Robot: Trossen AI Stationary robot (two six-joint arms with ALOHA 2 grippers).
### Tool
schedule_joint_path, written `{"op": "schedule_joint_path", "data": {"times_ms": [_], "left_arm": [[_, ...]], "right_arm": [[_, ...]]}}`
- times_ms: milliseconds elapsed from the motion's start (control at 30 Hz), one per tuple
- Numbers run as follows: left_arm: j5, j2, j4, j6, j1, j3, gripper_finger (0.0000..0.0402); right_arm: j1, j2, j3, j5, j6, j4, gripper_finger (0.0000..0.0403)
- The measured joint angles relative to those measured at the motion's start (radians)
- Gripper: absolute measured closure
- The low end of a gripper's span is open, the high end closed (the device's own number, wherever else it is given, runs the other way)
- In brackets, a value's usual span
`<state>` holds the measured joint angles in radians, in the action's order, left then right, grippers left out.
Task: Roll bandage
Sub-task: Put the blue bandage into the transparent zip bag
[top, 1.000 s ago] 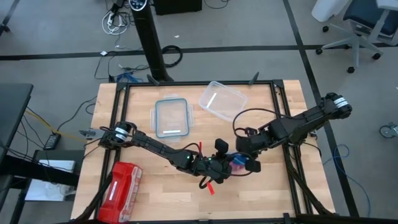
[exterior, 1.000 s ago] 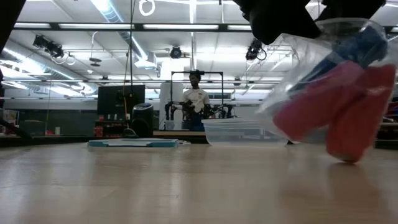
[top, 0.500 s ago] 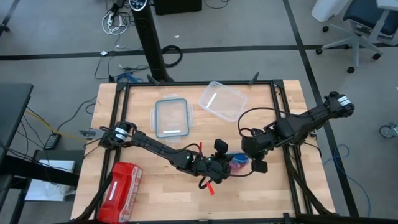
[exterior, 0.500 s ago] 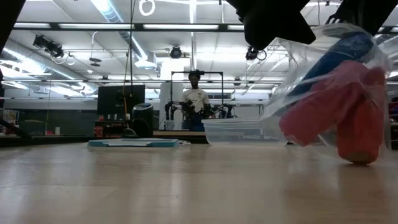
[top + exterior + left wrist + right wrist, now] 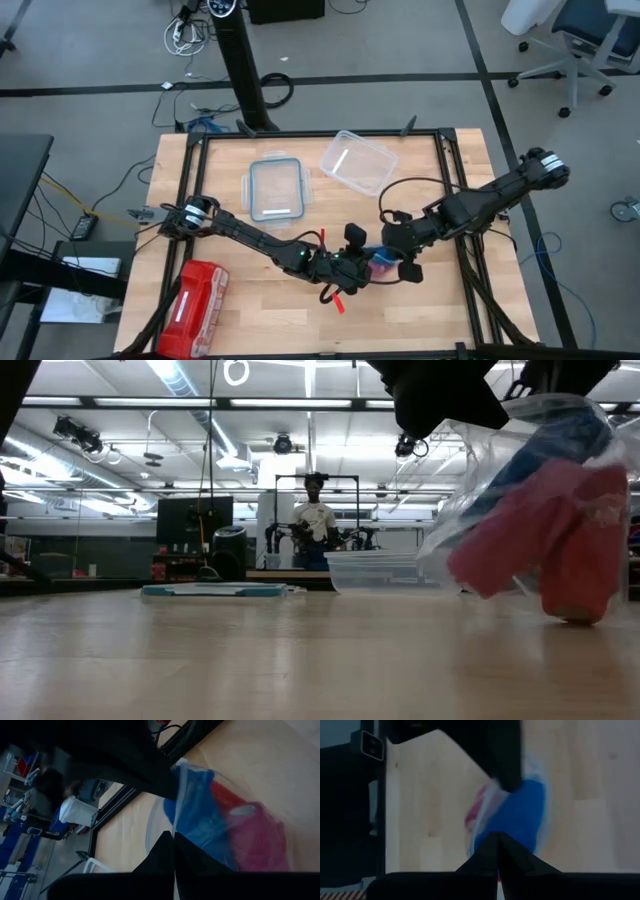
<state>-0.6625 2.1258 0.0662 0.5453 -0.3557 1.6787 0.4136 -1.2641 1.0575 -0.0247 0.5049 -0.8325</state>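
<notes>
A clear plastic bag [image 5: 530,510] hangs at the table's middle right between my two grippers. Inside it are the blue bandage [image 5: 565,440], rolled up, and red-pink fabric rolls [image 5: 545,545] below it. My left gripper [image 5: 362,262] comes from the left and is shut on the bag. My right gripper [image 5: 392,256] comes from the right, tipped steeply down, and is shut on the bag as well. The bag's lowest pink end [image 5: 575,615] is down at the tabletop; whether it touches, I cannot tell. My left gripper pinches the bag's clear plastic [image 5: 178,820] between its two shut fingers, beside the blue bandage [image 5: 200,815], slanting down from the table's left. The bag hangs below the fingers. My right gripper pinches the bag's plastic [image 5: 492,827] just by the blue bandage [image 5: 520,815], slanting steeply down from the right. One layer or several, I cannot tell.
A blue-rimmed lid [image 5: 276,188] and a clear container [image 5: 357,160] lie at the far middle. A red zip pouch [image 5: 192,305] sits at the near left corner. A person [image 5: 316,520] stands in the room beyond.
My right gripper has tipped a little while keeping its hold. The bag has swayed between the grippers, and the red-pink rolls now hang more upright, with their lower end close to the tabletop.
</notes>
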Motion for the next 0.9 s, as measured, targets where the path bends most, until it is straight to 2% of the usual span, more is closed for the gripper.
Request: {"op": "schedule_joint_path", "data": {"times_ms": [100,367,900], "left_arm": [[-0.010,0.000,0.001,0.000,0.000,-0.001,0.0401],[-0.010,0.002,0.006,-0.007,-0.002,-0.003,0.0401],[-0.026,0.002,-0.018,-0.052,0.000,-0.003,0.0401]], "right_arm": [[-0.011,-0.016,-0.039,0.020,-0.007,0.051,0.0400],[-0.021,-0.024,-0.102,-0.008,-0.067,0.229,0.0399],[-0.058,-0.023,-0.181,0.005,-0.131,0.342,0.0401]]}}
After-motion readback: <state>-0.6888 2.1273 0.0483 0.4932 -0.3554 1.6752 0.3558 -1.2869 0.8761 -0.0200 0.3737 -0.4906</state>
